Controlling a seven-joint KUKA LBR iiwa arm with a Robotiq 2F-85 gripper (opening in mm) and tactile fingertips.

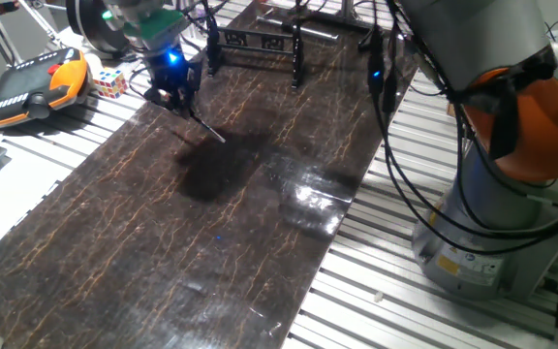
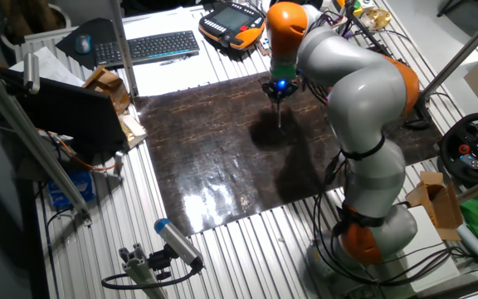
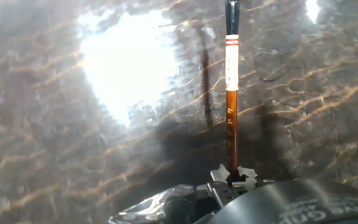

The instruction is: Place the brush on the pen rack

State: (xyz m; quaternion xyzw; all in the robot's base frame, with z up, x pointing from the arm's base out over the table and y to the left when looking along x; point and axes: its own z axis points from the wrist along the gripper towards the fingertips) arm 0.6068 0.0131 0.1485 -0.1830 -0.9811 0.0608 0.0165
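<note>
— Where's the brush [image 3: 231,93] right now?

— Up off the surface [image 1: 211,242], pinched at one end in the claw [image 1: 174,95]. In the hand view its orange-brown shaft runs straight away from the fingers, then a pale band with red rings, then a dark end at the top edge of the picture. From one fixed view it sticks out of the claw on a slant, down towards the dark marbled sheet, with its free end just above it.

— So the claw is closed?

— Narrowed right down on the shaft, yes. The brush [image 2: 279,115] hangs below the blue light on the hand in the other fixed view too.

— And the pen rack?

— The pen rack [image 1: 255,50] stands at the far edge of the sheet in one fixed view, a slim black frame with posts and a crossbar. The claw is near its left end, a bit in front of it, not touching.

— Anything else about?

— An orange and black handheld pendant [image 1: 32,85] lies off the far left corner, with a colour cube [image 1: 109,81] just beside it. A keyboard [image 2: 161,45] and a mouse [image 2: 83,44] lie beyond the far edge in the other fixed view, and a steering wheel [image 2: 474,146] sits off at the right.
</note>
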